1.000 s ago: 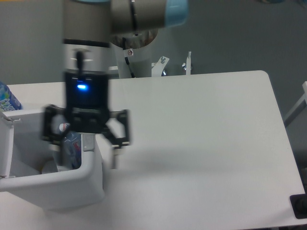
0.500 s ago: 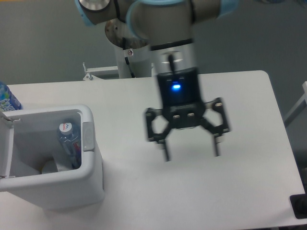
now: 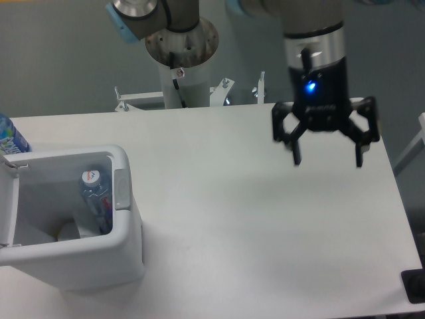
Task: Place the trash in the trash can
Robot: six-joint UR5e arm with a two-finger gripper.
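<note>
Your fixed camera shows the black two-finger gripper [image 3: 327,159] at about two o'clock over the smooth white table [image 3: 265,232], its jaws spread wide and holding nothing. At eight o'clock sits the white plastic rectangular trash can [image 3: 126,246], rounded at the corners, thick-rimmed, with a pale grey latch tab [image 3: 121,189] on its right wall. Inside it you see the crushed clear plastic bottle with a white cap [image 3: 95,193], standing tilted, and a pale crumpled wrapper [image 3: 66,232] low beside it. A blue-labelled bottle [image 3: 9,137] stands at nine o'clock behind the can.
</note>
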